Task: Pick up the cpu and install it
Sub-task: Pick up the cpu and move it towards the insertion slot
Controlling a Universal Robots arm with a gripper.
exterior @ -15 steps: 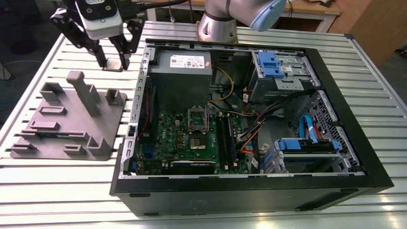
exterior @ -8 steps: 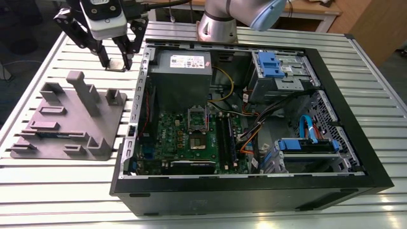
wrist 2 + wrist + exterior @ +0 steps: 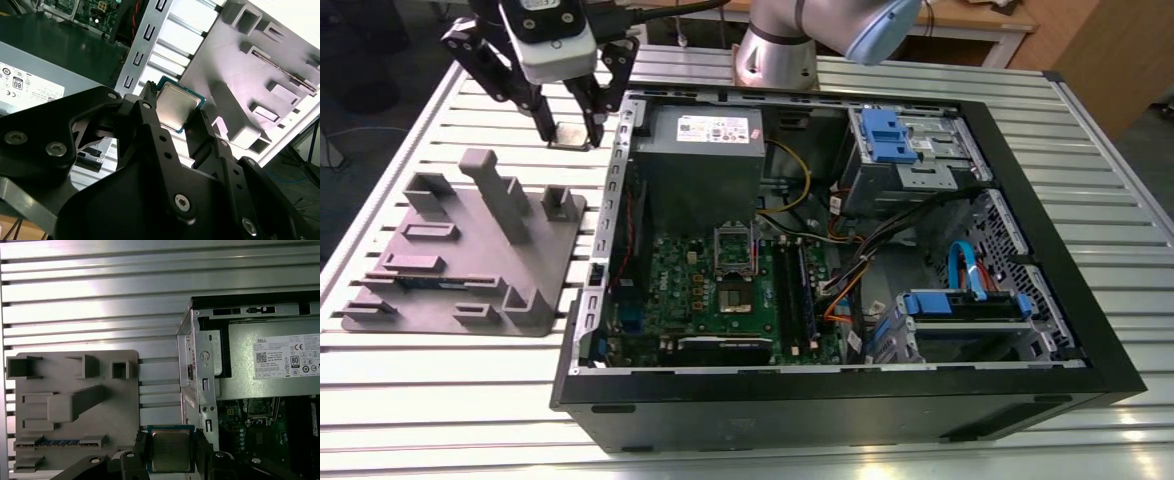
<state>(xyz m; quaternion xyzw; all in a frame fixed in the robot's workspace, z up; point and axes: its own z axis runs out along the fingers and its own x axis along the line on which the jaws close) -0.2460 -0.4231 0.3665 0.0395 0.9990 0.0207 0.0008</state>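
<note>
The cpu, a small flat square chip with a silvery metal top and a pale green edge, hangs pinched between two black fingers. My gripper is shut on it by two opposite sides. In the first wrist view the cpu is level, over the slatted table between the grey holder plate and the case wall. In the exterior view my gripper hovers above the table just outside the open computer case, by its far corner on the exterior view's left. The green motherboard lies inside the case.
A grey power supply box with a white label sits inside the case nearest the gripper. Blue drive bays and loose cables lie on the exterior view's right. The grey holder plate has upright posts. The table is slatted metal.
</note>
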